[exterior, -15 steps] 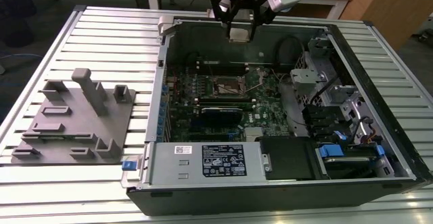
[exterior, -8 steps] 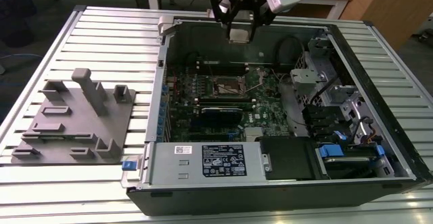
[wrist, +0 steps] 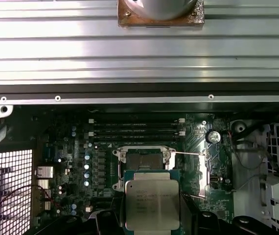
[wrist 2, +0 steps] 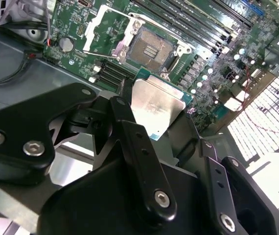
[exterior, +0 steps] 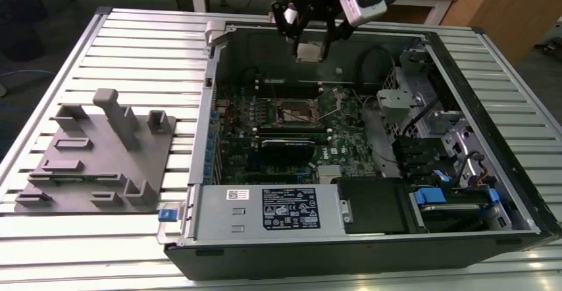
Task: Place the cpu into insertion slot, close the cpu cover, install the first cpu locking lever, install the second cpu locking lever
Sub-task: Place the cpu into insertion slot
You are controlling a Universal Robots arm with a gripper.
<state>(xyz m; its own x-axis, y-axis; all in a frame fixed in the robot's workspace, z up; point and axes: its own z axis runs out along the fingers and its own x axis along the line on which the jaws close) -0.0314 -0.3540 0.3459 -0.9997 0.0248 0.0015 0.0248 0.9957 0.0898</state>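
Open PC case is laid on a slatted table; a green mobo is seated inside it. The insertion slot is left empty, dark centre bare, w/ the cpu cover swung open beside it. The cpu is clamped by 2 opposite edges in the gripper and held over the case, well apart from the slot. Metal top is turned toward the first wrist cam. Outline is approx. square, so no long axis is evident. It is prob. held near level w/ the board.
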